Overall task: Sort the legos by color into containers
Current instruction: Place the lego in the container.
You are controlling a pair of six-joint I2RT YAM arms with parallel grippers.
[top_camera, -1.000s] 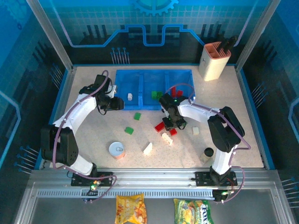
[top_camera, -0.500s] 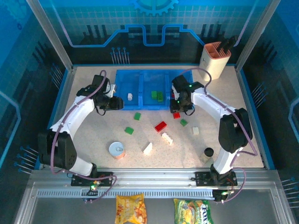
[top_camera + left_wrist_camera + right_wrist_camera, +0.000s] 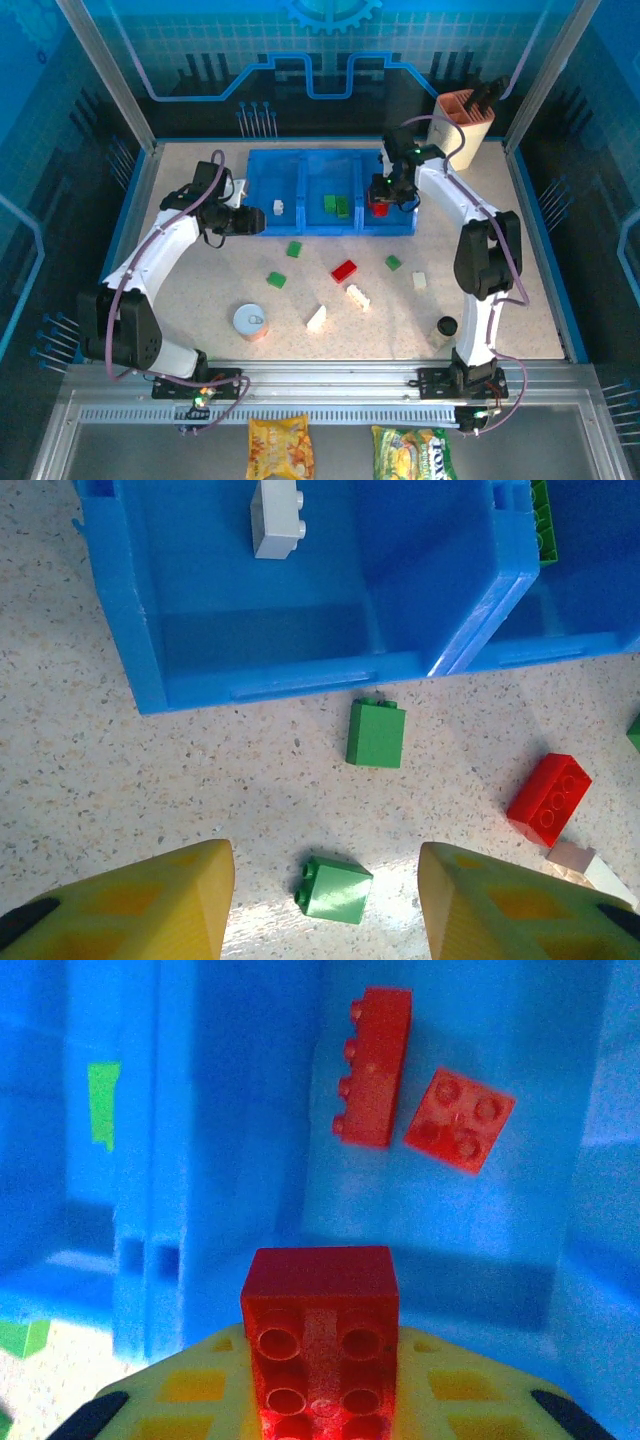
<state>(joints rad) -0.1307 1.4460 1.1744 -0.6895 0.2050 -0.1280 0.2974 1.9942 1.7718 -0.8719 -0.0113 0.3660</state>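
Right now my right end effector [image 3: 320, 1385] is clamped on a red brick [image 3: 320, 1300], which has its studs turned towards the wrist camera and a yellow finger on either side; from above I see it holding that brick over the right-hand compartment of the blue tray [image 3: 300, 226]; on that compartment's floor lie a long red brick [image 3: 375, 1065] and, just beside it, a square red brick [image 3: 459, 1120], both apart from the held one; my left end effector [image 3: 325, 865] sits at the tray's near left corner with its fingers apart and nothing gripped; a small green brick [image 3: 337, 889] shows on the bench [image 3: 200, 300] between them, though I cannot tell how far above it they are; a second green brick [image 3: 376, 733] lies just in front of the tray's front wall, and a loose red brick [image 3: 548, 798] lies further right; a white brick [image 3: 277, 518] rests in the left compartment, and a pair of green bricks [image 3: 335, 205] in the middle one; also loose on the bench are a third green brick [image 3: 393, 262], a small white brick [image 3: 419, 281], a cream brick [image 3: 357, 296] and a white wedge [image 3: 317, 319]; a tin can [image 3: 250, 322] stands near the front, a black-capped bottle [image 3: 445, 327] to its right, and a beige knife block [image 3: 460, 125] in the far right corner.
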